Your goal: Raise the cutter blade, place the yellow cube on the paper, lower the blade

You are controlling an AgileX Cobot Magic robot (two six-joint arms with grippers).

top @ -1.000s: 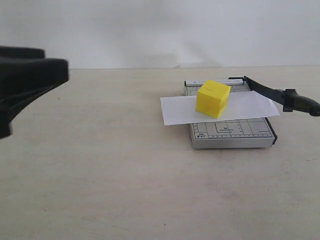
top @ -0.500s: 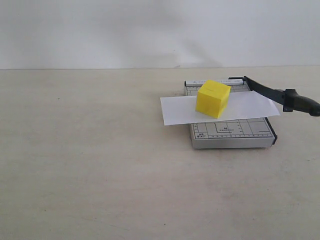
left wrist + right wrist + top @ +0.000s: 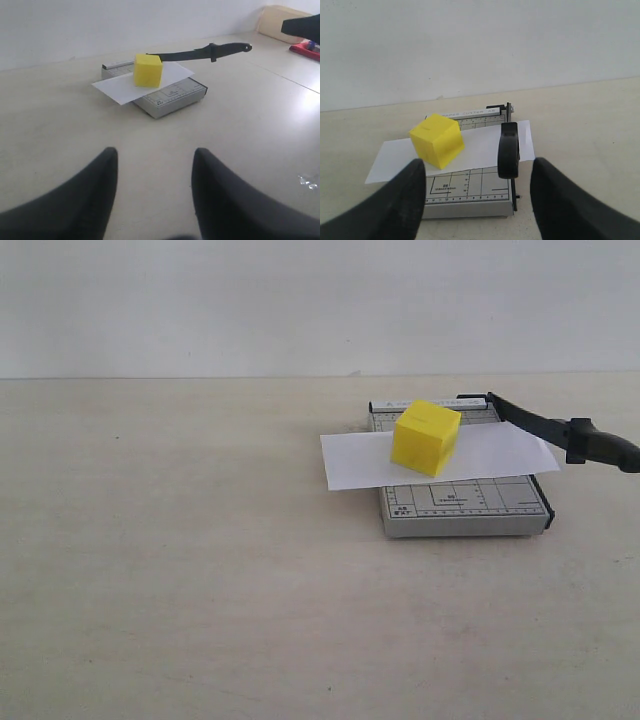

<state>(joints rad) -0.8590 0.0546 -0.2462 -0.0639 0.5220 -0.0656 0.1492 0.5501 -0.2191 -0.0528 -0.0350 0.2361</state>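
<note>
The yellow cube (image 3: 426, 436) rests on the white paper (image 3: 352, 464), which lies across the grey ruled cutter board (image 3: 460, 508). The black cutter blade (image 3: 560, 430) stands raised at a slant, its thick handle end out past the board's right edge. Neither gripper shows in the exterior view. My left gripper (image 3: 155, 152) is open and empty, high over the table, well short of the board (image 3: 172, 97) and cube (image 3: 147, 70). My right gripper (image 3: 477, 162) is open, facing the board's front; the blade handle (image 3: 509, 150) points toward it, between its fingers but untouched. The cube (image 3: 437, 140) sits left of the handle.
The board stands right of centre on a pale tabletop (image 3: 200, 570) with a white wall behind. In the left wrist view, a red object (image 3: 306, 49) and a tan box (image 3: 277, 20) lie far beyond the blade handle, next to a dark arm part (image 3: 302, 25).
One second ago a dark arm filled the exterior view's left edge; it has since withdrawn out of that view. Cube, paper and blade have not moved.
</note>
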